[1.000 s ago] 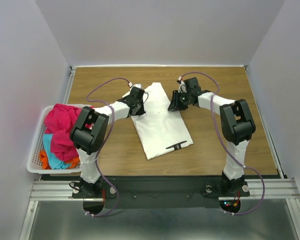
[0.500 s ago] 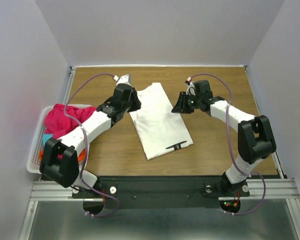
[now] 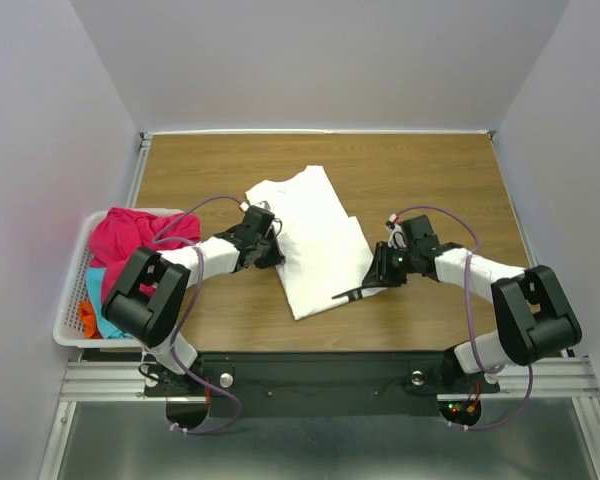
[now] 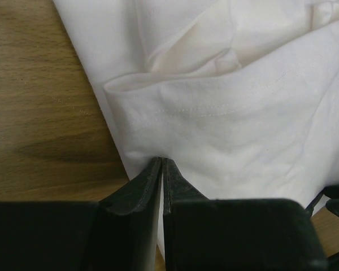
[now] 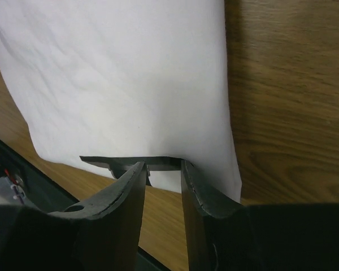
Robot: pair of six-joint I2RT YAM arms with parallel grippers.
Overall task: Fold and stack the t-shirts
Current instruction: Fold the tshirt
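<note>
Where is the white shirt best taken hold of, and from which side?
Probably by the long side edges of the shirt, coming low from left and right. It lies flat on the table, folded narrow, so only thin edges can be pinched.

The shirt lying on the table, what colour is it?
White t-shirt with a small black mark; top view shows it best.

Left gripper (image 3: 269, 250) down from 11 o'clock of the white t-shirt (image 3: 320, 235) to its 9 o'clock edge, fingers pinched together, right gripper (image 3: 377, 278) from 1 to 4 o'clock, sleeve newly spread at 11 o'clock
</note>
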